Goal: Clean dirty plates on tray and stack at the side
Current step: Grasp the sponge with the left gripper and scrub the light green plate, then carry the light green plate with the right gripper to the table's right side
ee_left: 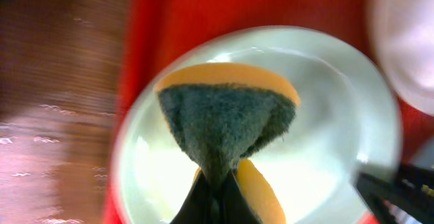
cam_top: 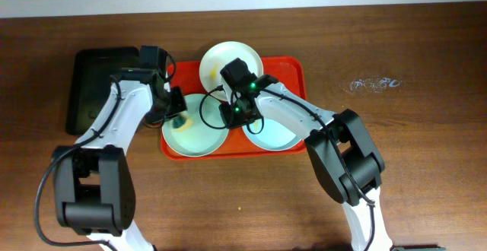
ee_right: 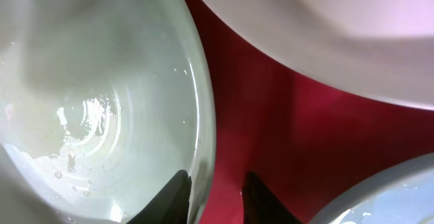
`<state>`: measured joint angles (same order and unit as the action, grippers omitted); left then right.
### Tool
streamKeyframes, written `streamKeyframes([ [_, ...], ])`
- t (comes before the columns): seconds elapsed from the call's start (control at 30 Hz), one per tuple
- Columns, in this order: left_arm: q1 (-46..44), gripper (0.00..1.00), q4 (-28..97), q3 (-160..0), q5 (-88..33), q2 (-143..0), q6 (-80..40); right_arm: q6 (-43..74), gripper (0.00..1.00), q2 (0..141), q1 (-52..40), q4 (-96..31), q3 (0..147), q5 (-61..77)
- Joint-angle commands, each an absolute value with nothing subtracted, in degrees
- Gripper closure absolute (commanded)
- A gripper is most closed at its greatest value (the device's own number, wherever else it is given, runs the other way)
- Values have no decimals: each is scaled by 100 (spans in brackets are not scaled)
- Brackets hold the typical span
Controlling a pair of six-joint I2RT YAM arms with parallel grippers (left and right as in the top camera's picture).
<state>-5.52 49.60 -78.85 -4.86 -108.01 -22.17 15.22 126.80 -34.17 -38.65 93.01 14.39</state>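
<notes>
Green plate (ee_left: pixel 325 136) on tray (ee_left: pixel 224 7), wrist views show left end effector (ee_left: pixel 215 190) gripping sponge (ee_left: pixel 227 112), right end effector (ee_right: pixel 217 193) parted astride rim

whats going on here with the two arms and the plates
The left pincer pinches a yellow-and-green sponge over the pale green plate, which sits on the red tray. The right pincer is open with that plate's rim between its fingers, probably to steady it. The cream-white plate and the pale blue plate are on the tray too. No plate is stacked at the side yet.
</notes>
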Motion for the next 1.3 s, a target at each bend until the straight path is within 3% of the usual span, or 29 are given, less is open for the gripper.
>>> streamKeyframes([
  [0.0,-882,100,4346,-7332,-1374,-10951,-2265,1527,72,12803,-3411,-3857,9301,1363],
  [0.17,-958,100,4281,-7166,86,-10993,-2224,1525,72,12803,-3411,-3861,9301,1363],
  [0.37,-921,100,5621,-7688,2521,-10873,-2591,1527,76,12803,-3411,-3876,9301,1363],
  [0.47,-921,100,5902,-8025,2379,-10294,-2783,1525,94,12776,-3411,-3931,9306,1365],
  [0.63,-550,100,6034,-8027,1754,-8604,-2781,1330,96,12342,-3474,-4652,10033,1103],
  [0.83,875,100,6423,-8025,1024,-7706,-2779,1328,96,12151,-4593,-6735,12178,-3854],
  [1.0,1441,100,6613,-7975,766,-7690,-2779,-189,96,12151,-5577,-6707,12571,-7135],
  [1.27,1441,100,6611,-7975,764,-7690,-2781,-965,96,12154,-5994,-6364,12569,-8619],
])
